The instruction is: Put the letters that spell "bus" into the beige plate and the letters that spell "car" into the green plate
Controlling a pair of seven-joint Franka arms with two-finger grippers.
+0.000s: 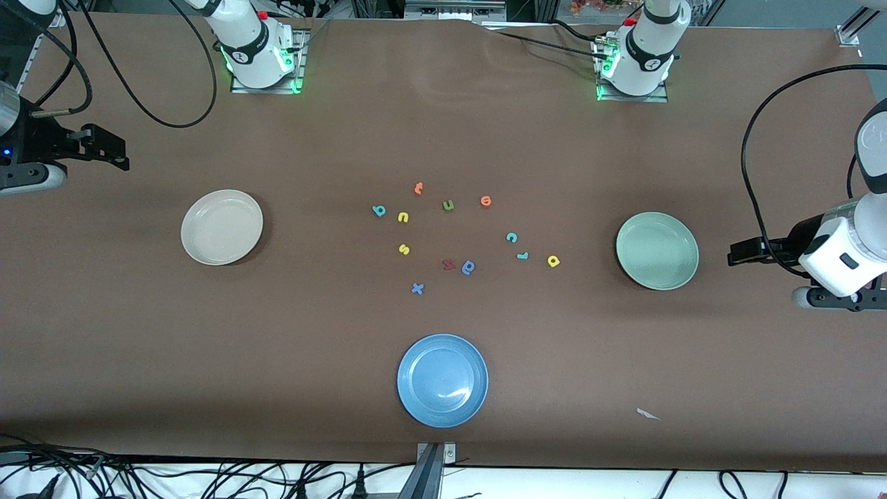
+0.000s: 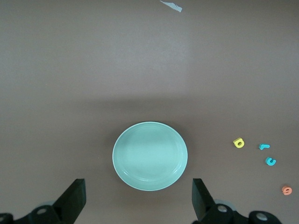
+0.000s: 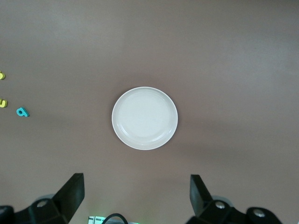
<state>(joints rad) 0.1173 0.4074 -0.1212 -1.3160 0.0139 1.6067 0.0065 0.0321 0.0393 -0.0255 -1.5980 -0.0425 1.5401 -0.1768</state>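
Left gripper [image 2: 138,198]: up over the bench at the left arm's end, just beside the green plate; jaws spread wide, nothing between them.
Right gripper [image 3: 135,196]: up over the bench at the right arm's end, beside the beige plate; jaws spread wide, holding nothing.
Beige plate [image 1: 222,226]: on the bench toward the right arm's end, nothing in it.
Green plate [image 1: 657,250]: on the bench toward the left arm's end, nothing in it.
Blue plate [image 1: 442,380]: mid-bench, nearest the front camera, nothing in it.
Teal b [image 1: 378,210]: on the bench at the edge of the letter cluster toward the beige plate.
Yellow u [image 1: 403,217]: just beside the b.
Yellow s [image 1: 404,249]: nearer the front camera than the yellow u.
Teal c [image 1: 511,238]: in the cluster's half toward the green plate.
Teal r [image 1: 522,256]: near the c, slightly nearer the camera.
Yellow a [image 1: 553,261]: beside the r, the letter closest to the green plate.
Other letters: green u [image 1: 448,205], two orange ones, a red one, a blue a-like one [image 1: 469,267] and a blue x, all loose mid-bench.
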